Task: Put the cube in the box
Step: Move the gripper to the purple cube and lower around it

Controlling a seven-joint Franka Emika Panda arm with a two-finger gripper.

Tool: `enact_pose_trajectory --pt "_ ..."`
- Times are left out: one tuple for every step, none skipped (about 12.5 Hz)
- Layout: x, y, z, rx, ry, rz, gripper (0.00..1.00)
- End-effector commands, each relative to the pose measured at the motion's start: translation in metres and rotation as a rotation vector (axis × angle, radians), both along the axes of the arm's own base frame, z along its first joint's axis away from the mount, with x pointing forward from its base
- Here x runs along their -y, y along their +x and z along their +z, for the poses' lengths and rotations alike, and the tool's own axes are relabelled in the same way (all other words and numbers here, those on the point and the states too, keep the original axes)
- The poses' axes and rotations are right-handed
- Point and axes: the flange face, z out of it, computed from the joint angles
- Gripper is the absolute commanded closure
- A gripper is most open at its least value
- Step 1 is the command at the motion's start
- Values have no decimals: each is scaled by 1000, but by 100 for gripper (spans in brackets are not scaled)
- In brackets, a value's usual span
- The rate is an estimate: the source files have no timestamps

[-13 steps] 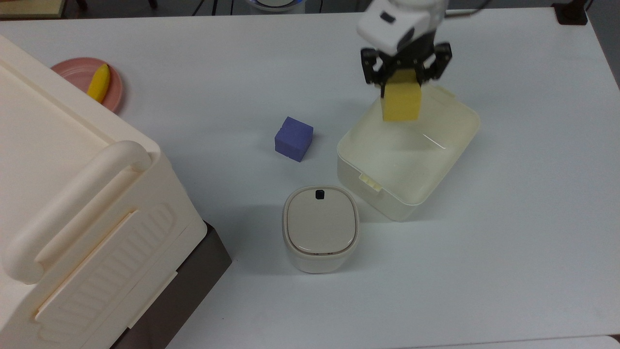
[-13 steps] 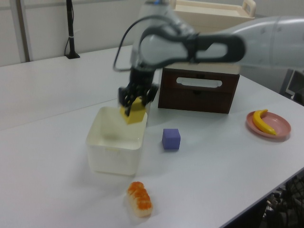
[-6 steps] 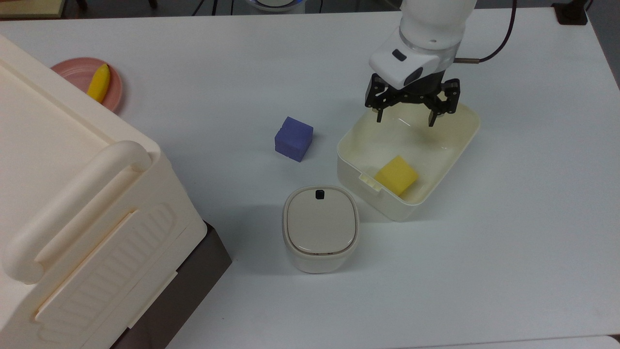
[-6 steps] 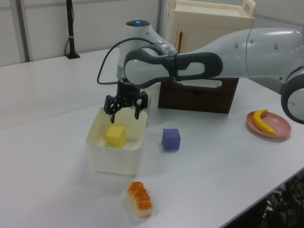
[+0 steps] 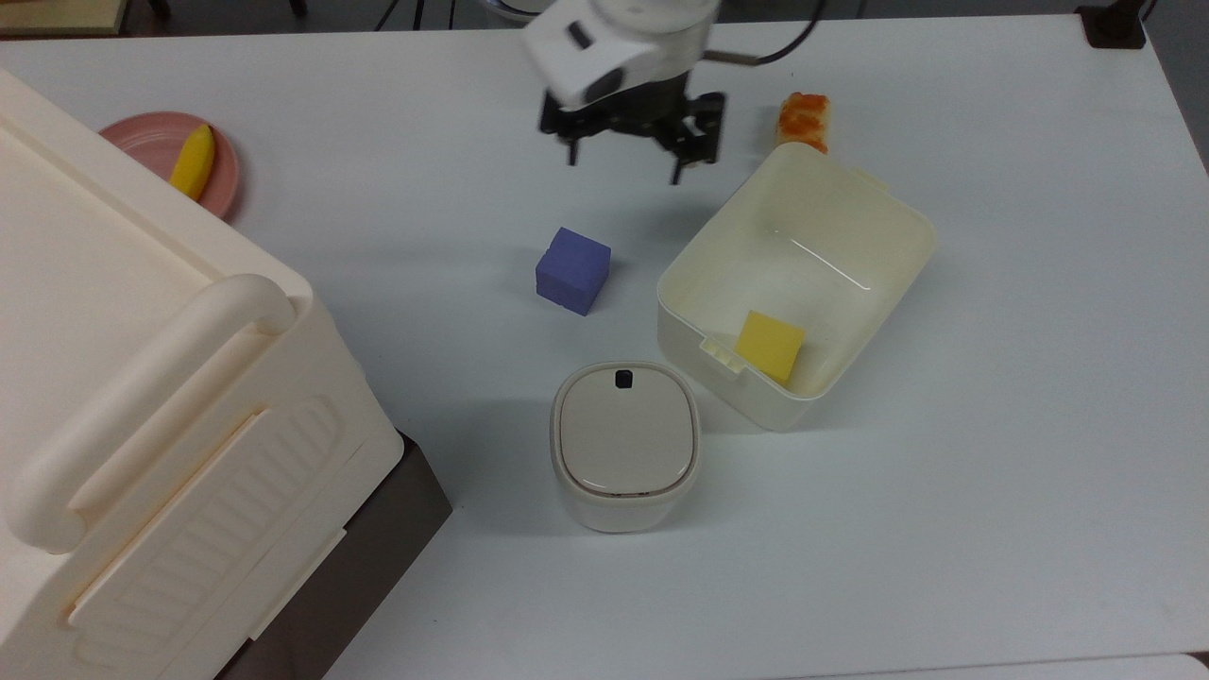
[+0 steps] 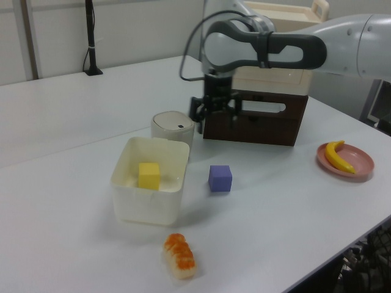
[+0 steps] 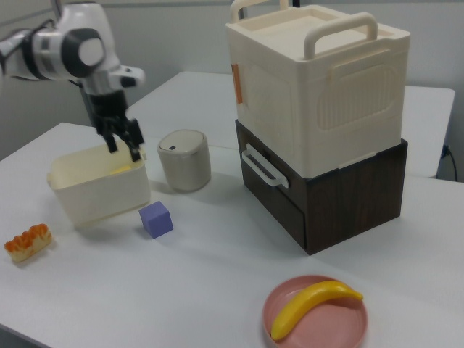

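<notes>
Yellow cube [image 5: 770, 346] lay inside the box [image 5: 878, 274], against the wall nearest the lidded bin [image 5: 625, 444]. Beyond the box's far side in the top view, the gripper [image 5: 623, 161] hung above the table, fingers spread, holding nothing.

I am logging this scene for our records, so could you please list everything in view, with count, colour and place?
box: one, translucent cream, at the top view's centre right.
yellow cube: one, inside the box, near its latch-tab edge.
purple cube: one, on the table beside the box.
lidded bin: one, cream with beige lid, next to the box.
sushi piece: one, orange on white, just outside the box.
plate: one, pink, holding one yellow banana.
crate: one, cream, stacked on a dark brown drawer unit.
table: one, white.
gripper: one, black, open, above the table beyond the purple cube.
</notes>
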Motion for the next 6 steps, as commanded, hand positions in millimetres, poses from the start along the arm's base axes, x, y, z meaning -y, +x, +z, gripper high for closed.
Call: enact_pose_trajectory --pt "60 -5 -50 11 -12 -111 0" --pt "69 -7 -65 32 -14 -176 0" --pt "70 -10 -82 54 -10 -207 0" --pt "63 -14 -100 77 -5 -205 0" --pt "58 -15 -112 103 2 -202 0" --pt "56 -13 -120 141 11 -247 0"
